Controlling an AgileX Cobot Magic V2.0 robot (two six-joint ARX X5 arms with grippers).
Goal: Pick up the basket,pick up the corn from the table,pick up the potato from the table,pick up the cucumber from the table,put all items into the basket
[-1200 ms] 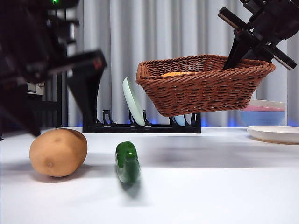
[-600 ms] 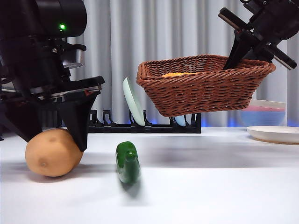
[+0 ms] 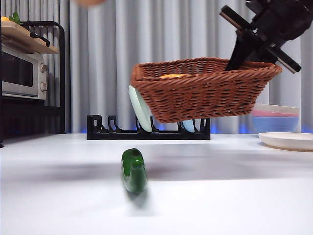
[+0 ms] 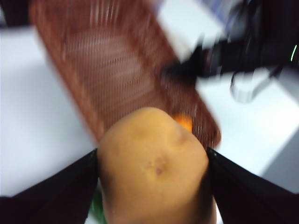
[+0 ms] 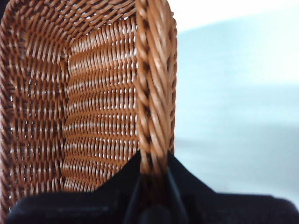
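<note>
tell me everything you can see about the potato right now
The potato is a large, smooth, tan-brown oval with a few shallow dimples. The left tool holds it off the table, one black jaw pressed to each side. It hangs higher than and to the left of the brown wicker basket, which the right tool holds up by the rim. In the front view only a tan sliver shows at the top edge. The left wrist picture is blurred, so finer surface detail cannot be made out.

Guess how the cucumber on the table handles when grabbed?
The cucumber looks glossy, so it may slip in a hand. Its narrow rounded body lying loose on the table would probably roll if nudged sideways. It looks rigid, unlikely to flop.
</note>
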